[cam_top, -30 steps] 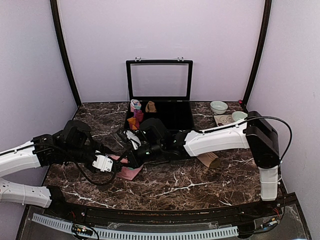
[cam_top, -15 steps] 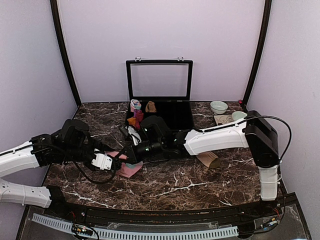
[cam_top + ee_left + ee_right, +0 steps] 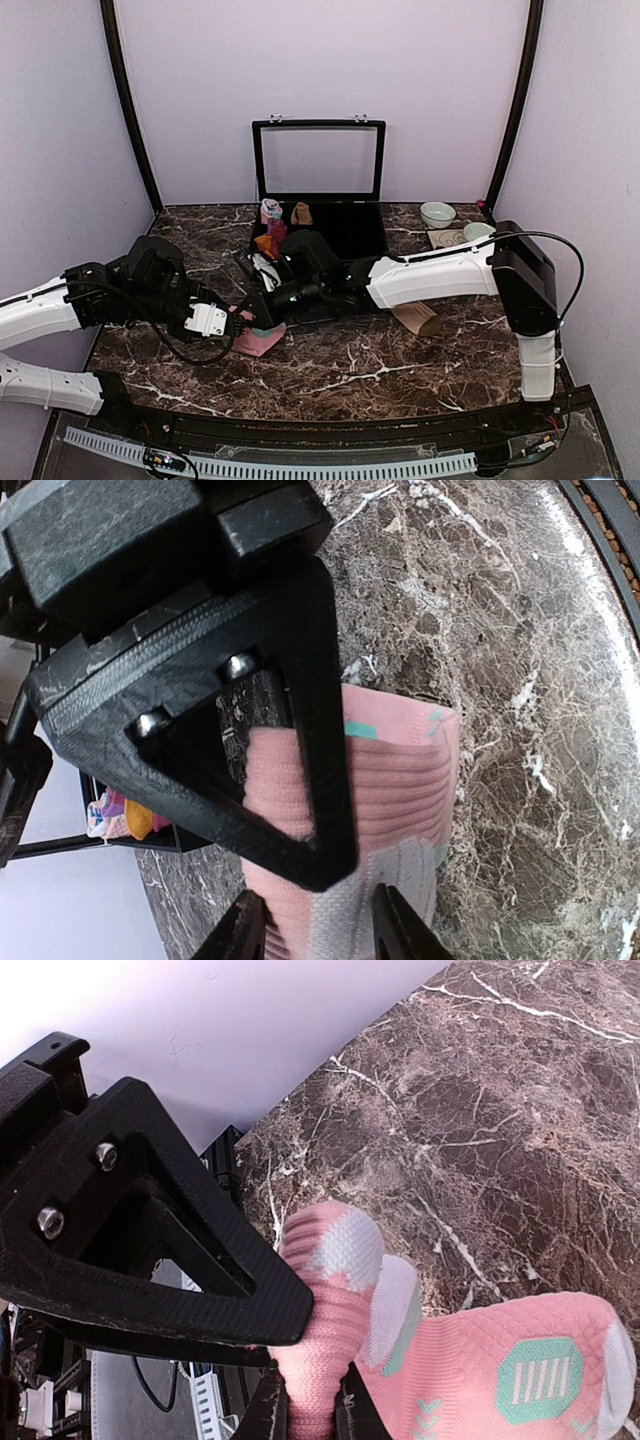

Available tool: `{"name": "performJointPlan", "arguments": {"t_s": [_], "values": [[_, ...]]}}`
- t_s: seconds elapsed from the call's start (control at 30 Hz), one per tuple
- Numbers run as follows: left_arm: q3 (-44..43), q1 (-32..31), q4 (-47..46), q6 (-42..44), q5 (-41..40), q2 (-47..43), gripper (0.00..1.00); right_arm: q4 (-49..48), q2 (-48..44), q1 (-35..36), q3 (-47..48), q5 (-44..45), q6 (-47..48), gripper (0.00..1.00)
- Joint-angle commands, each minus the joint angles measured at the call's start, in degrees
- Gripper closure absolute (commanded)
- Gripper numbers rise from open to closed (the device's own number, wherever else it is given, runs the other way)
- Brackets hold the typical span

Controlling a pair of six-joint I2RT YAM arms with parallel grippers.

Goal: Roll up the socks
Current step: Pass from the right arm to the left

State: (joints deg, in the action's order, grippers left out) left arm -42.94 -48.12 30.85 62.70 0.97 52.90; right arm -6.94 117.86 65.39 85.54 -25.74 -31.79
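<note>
Right tool point(image 3: 310, 1415) edged toward left tool point(image 3: 315, 935); each clamps pink sock point(image 3: 450, 1360), mint hexagon emblem point(image 3: 540, 1380).

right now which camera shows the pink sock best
Right wrist: the pink sock fills the lower frame, pattern clear. Left wrist shows ribbing, half blocked; top view, only a small pink patch.

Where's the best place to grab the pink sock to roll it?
Its lifted end. That end of the pink sock stands up off the table in a hump, while the rest lies flat. Come from above and pinch across it, where the right gripper holds it.
</note>
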Motion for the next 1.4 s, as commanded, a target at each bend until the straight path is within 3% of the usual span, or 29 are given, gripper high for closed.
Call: {"name": "performJointPlan", "arguments": {"t_s": [0.0,0.27,0.47,0.8,1.13,1.27,1.37], "values": [[0.7,0.2,-3.1,-0.4,-4.8,1.2,0.62,-3.4,-2.1,0.3,0.9,-1.1,-0.3,1.0],[0.6,0.1,-9.6,3.4,-8.9,1.8,0.56,-4.2,-1.7,0.4,1.1,-1.8,-2.4,1.0],[2.0,0.0,-9.4,7.0,-7.5,-0.1,0.62,-10.7,-1.8,-0.3,-1.0,-3.4,-8.0,1.0],[4.1,-0.1,-12.9,10.1,-8.4,-0.9,0.58,-15.5,-0.5,-0.9,0.2,-7.3,-12.3,1.0],[7.9,-0.2,-23.8,16.0,-12.8,-1.5,0.6,-23.3,1.1,-0.9,-0.3,-10.9,-19.3,1.0],[7.2,-0.2,-27.0,17.1,-14.2,-0.6,0.66,-22.3,1.7,-0.9,0.5,-11.1,-19.7,1.0],[6.6,-0.2,-28.7,17.8,-14.8,-0.1,0.78,-22.2,1.8,-0.9,0.4,-11.1,-20.2,1.0]]}}
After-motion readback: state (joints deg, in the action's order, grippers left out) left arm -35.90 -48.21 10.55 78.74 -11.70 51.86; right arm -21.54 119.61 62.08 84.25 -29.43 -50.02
